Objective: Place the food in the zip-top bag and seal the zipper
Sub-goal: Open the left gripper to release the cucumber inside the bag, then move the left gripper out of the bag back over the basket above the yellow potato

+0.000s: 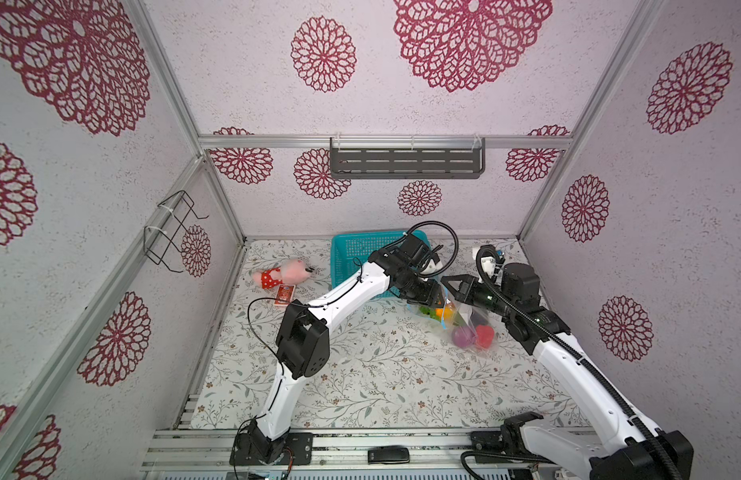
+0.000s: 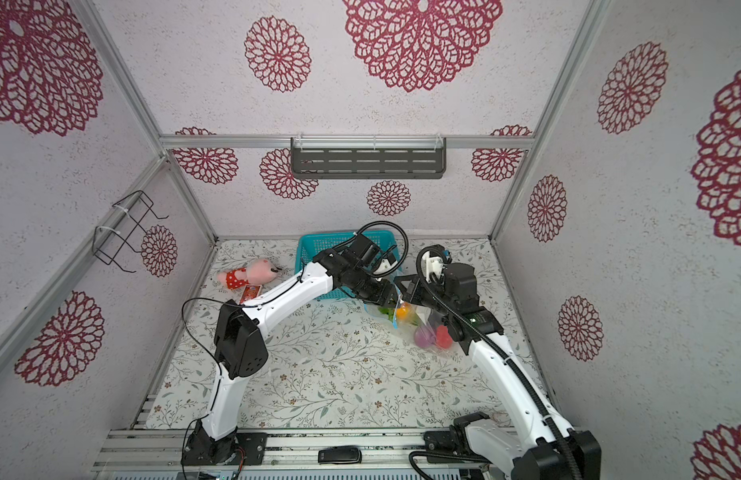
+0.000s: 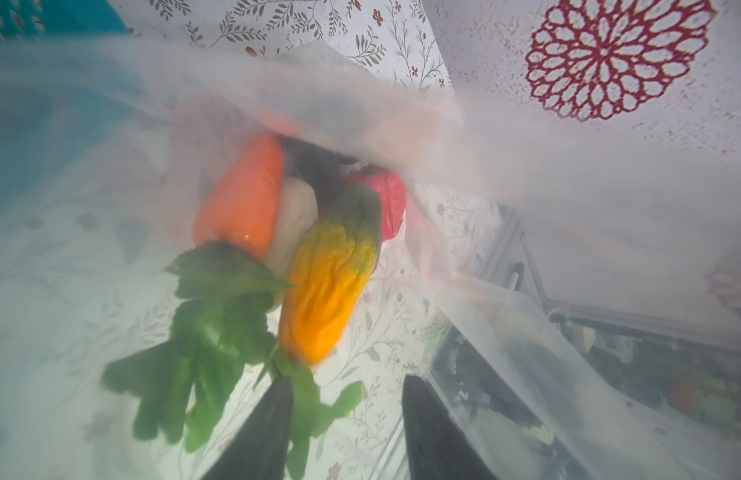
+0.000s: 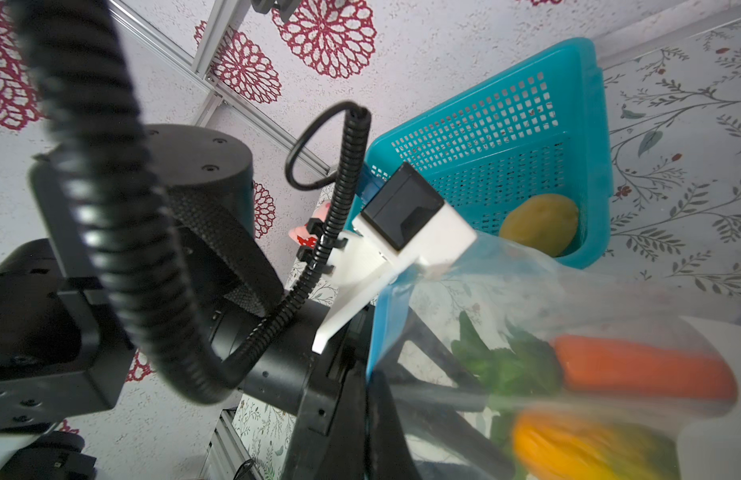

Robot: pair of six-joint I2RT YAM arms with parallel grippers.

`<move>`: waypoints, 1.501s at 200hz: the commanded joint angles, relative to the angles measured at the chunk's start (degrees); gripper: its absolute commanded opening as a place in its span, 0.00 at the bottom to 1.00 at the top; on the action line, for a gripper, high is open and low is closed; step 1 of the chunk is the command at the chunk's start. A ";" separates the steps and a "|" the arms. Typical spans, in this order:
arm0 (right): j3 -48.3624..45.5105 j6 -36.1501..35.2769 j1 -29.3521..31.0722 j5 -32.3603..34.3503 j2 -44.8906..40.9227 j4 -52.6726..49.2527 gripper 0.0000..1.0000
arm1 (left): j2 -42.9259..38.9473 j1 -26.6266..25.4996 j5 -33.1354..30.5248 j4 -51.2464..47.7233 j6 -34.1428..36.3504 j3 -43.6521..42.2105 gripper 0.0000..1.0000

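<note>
Far left on the mat (image 1: pixel 360 374), plush toy (image 1: pixel 283 275) sits well apart from the job, so skip it. Next over, the basket (image 1: pixel 352 249) has one yellow potato (image 4: pixel 539 224) in it, so by my read loading isn't done. Your left gripper (image 1: pixel 431 297) looks poked into the mouth of the bag (image 1: pixel 464 320), jaws parted, nothing pinched. Likely a drop-off, since the leaves (image 3: pixel 210 316) and orange-yellow piece (image 3: pixel 331 291) lie just ahead. The bag lies right of the basket, with carrot (image 3: pixel 244 195), onion (image 1: pixel 462 336) and red pepper (image 1: pixel 484 336) inside. Your right gripper (image 1: pixel 456 291) is clamped on the bag's rim by the blue strip (image 4: pixel 387 316), lifting it so the mouth gapes. Not sealed yet.
</note>
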 commanded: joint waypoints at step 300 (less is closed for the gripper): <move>-2.78 -1.24 -0.95 4.04 -7.17 -2.72 0.00 | -13.26 13.34 -10.77 5.56 1.41 -3.43 0.67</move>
